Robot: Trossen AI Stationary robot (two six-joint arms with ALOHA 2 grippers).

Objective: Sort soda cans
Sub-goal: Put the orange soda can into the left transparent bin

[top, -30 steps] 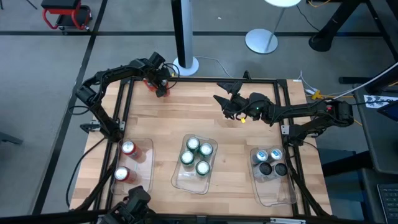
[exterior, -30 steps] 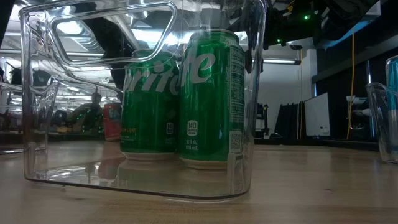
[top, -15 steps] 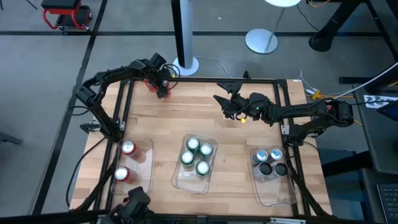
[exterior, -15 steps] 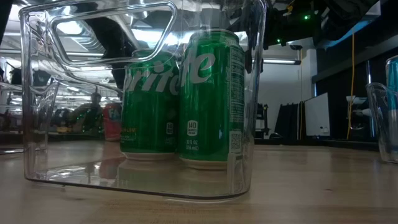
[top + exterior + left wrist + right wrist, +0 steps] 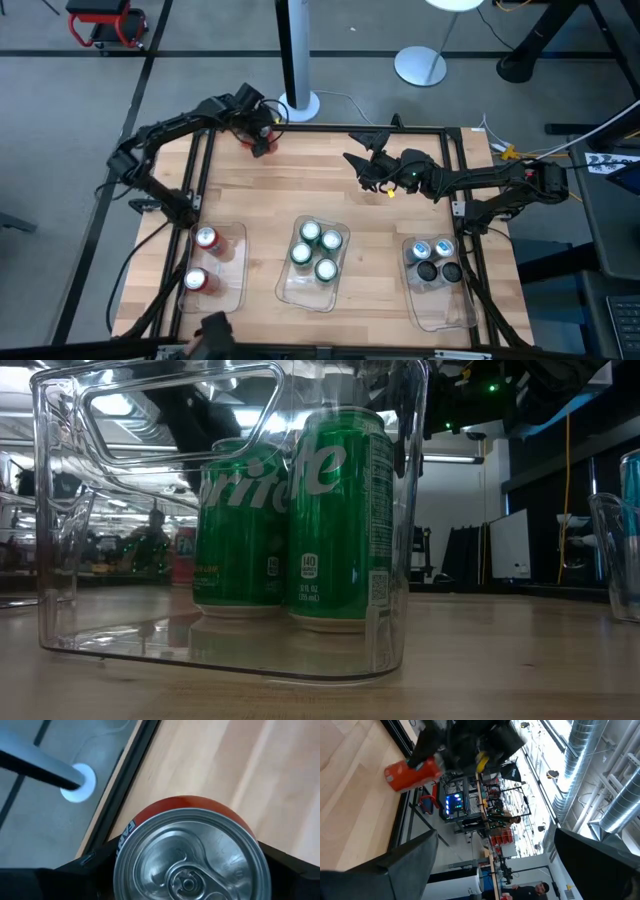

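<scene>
Both arms extended to the far half of the table.

My left gripper [image 5: 258, 133] sits at the far left corner, fingers closed around a red can [image 5: 187, 852] that fills the gap between them. My right gripper [image 5: 358, 150] hangs mid-table at the far side, fingers spread wide, holding nothing.
</scene>
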